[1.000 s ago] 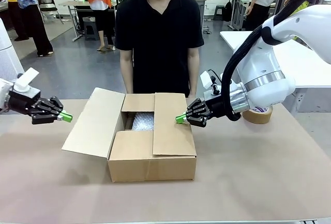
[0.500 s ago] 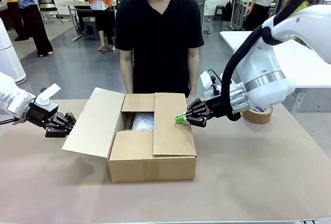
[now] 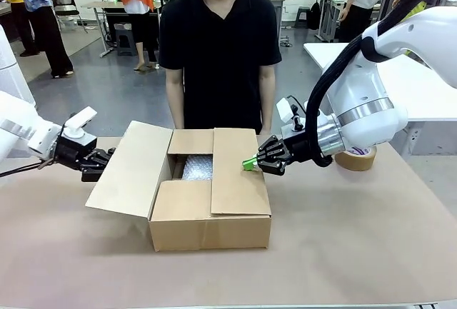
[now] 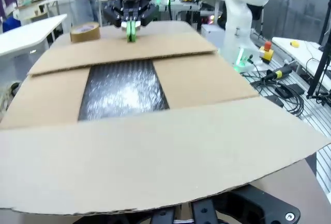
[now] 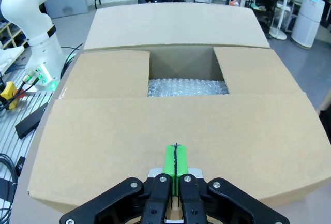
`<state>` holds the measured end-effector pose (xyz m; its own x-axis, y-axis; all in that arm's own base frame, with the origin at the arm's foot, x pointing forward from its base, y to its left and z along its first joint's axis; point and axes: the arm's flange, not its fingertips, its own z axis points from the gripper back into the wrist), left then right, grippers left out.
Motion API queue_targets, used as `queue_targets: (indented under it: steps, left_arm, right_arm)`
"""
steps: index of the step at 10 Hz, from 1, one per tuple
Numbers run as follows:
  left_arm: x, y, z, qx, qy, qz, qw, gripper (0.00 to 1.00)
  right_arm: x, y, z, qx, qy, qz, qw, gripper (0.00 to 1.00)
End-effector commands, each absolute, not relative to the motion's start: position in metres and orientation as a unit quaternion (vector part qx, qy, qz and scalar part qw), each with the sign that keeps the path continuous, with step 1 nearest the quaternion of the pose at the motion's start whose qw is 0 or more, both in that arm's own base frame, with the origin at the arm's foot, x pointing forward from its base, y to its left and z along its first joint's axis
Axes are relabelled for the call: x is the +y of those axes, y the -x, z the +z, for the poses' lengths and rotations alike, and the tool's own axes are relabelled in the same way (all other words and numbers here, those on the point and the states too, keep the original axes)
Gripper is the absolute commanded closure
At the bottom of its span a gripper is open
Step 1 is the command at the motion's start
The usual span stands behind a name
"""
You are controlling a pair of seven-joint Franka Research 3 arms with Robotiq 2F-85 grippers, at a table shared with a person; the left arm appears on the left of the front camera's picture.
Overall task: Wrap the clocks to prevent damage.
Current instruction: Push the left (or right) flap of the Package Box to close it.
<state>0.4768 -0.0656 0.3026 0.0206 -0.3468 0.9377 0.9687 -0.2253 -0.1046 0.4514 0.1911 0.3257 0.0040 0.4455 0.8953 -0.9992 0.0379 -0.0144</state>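
Right gripper (image 3: 248, 163) clenched, green pads pressed together with nothing between them, tips at the box's (image 3: 211, 216) folded right flap (image 3: 235, 177); contact unclear. Bubble wrap (image 3: 197, 168) lies inside the box, just ahead of those tips past the flap edge, seen through the gap in the top. Left gripper (image 3: 98, 161) is at the raised left flap (image 3: 128, 170), fingers behind it, clenched. Tape roll (image 3: 355, 158) sits behind the right arm.
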Motion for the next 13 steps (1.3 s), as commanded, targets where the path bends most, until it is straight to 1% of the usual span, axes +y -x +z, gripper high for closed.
queue_targets:
  steps: [1,6,8,13]
  left_arm:
    - [-0.083,-0.479,0.315,-0.330,0.486,-0.621,0.519,1.00]
    - [-0.146,-0.480,0.336,-0.329,0.497,-0.643,0.481,1.00]
    - [-0.161,-0.484,0.332,-0.318,0.493,-0.652,0.480,1.00]
    - [-0.170,-0.504,0.323,-0.322,0.441,-0.679,0.491,1.00]
  right_arm:
    - [0.192,-0.451,0.323,-0.379,-0.361,0.590,0.615,0.99]
    - [0.192,-0.451,0.323,-0.379,-0.361,0.590,0.615,0.99]
    - [0.192,-0.451,0.323,-0.379,-0.361,0.590,0.615,0.99]
    - [0.192,-0.451,0.323,-0.379,-0.361,0.590,0.615,0.99]
